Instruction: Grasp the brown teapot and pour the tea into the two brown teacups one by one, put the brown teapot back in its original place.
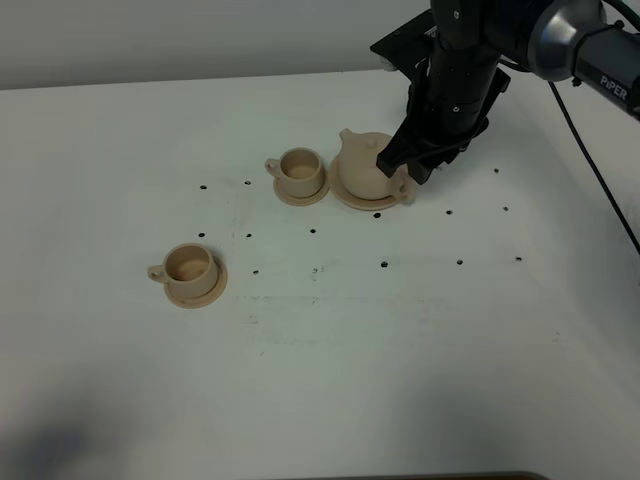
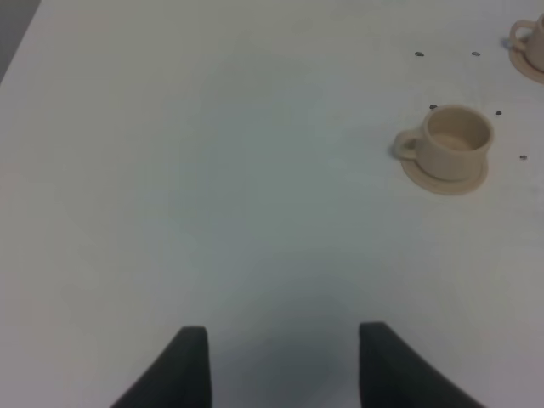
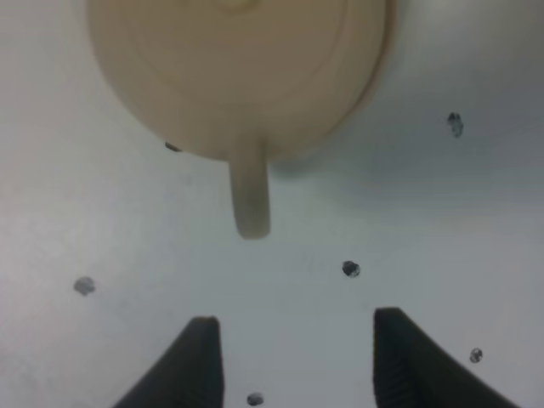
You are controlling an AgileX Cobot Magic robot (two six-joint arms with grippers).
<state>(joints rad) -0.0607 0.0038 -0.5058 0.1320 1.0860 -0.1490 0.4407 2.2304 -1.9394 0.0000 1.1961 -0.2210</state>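
Note:
The brown teapot (image 1: 362, 163) sits on its wide saucer (image 1: 352, 200), the original place, at the back right of the table. In the right wrist view the teapot (image 3: 238, 68) is seen from above, its handle (image 3: 252, 200) pointing toward the gripper. My right gripper (image 1: 403, 168) (image 3: 293, 357) hangs open just above the handle side, touching nothing. One of the two brown teacups (image 1: 300, 172) stands on a saucer left of the teapot, the other (image 1: 188, 266) (image 2: 455, 140) nearer and further left. My left gripper (image 2: 280, 365) is open over bare table.
The white table (image 1: 400, 350) carries small dark dots (image 1: 384, 264) in rows. The right arm (image 1: 460, 70) rises behind the teapot, and a black cable (image 1: 600, 170) runs along the right edge. The back cup (image 2: 531, 42) shows at a corner of the left wrist view.

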